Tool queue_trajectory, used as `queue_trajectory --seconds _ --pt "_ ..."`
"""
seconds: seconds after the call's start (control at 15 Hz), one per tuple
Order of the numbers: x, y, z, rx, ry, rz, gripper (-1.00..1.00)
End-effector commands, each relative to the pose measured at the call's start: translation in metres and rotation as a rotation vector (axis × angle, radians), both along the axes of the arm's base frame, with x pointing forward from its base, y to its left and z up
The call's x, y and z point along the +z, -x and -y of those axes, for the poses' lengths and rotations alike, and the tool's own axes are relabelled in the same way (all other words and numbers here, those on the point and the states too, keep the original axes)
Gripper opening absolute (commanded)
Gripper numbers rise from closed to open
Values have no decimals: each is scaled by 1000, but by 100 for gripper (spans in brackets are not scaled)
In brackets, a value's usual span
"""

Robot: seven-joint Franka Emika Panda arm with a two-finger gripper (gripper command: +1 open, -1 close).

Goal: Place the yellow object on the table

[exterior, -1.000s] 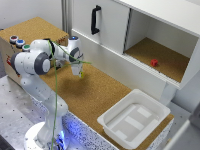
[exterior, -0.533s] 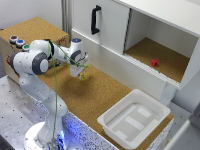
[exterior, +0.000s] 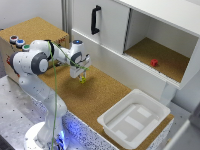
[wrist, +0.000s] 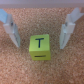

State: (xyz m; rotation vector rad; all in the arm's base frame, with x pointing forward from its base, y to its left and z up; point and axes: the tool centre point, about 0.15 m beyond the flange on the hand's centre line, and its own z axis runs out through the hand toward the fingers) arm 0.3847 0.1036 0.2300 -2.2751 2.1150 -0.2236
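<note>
The yellow object [wrist: 39, 48] is seen in the wrist view resting on the table [wrist: 45, 20], its upper face marked with a dark letter T. The gripper [wrist: 38, 30] is spread open: its two pale fingers [wrist: 9, 29] stand apart on either side of the block, and a strip of bare cork is visible between each finger and the block, so nothing is held.

In the exterior view, the gripper [exterior: 80, 75] is found left of the frame's centre, at the end of the white arm [exterior: 37, 60], and the yellow object [exterior: 83, 79] appears just beneath it on the brown speckled table [exterior: 107, 95]; whether the fingertips reach the surface cannot quite be told at this resolution. A white tray [exterior: 134, 119] lies in the lower right of the frame. A small red block [exterior: 154, 62] sits inside the open white cabinet [exterior: 145, 30] in the upper right, well apart from the gripper.
</note>
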Motion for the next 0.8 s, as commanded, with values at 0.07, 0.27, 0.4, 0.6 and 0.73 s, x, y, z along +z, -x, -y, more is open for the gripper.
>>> queue_trajectory --seconds 0.07,0.27,0.4,0.6,0.73 --pt "26 11 -19 75 -5 8 100" --pt "27 12 -20 94 -6 10 100" --pt "27 12 -20 94 -6 10 100" --pt "29 9 -13 148 55 47 100" --pt "36 9 -11 257 42 28 100"
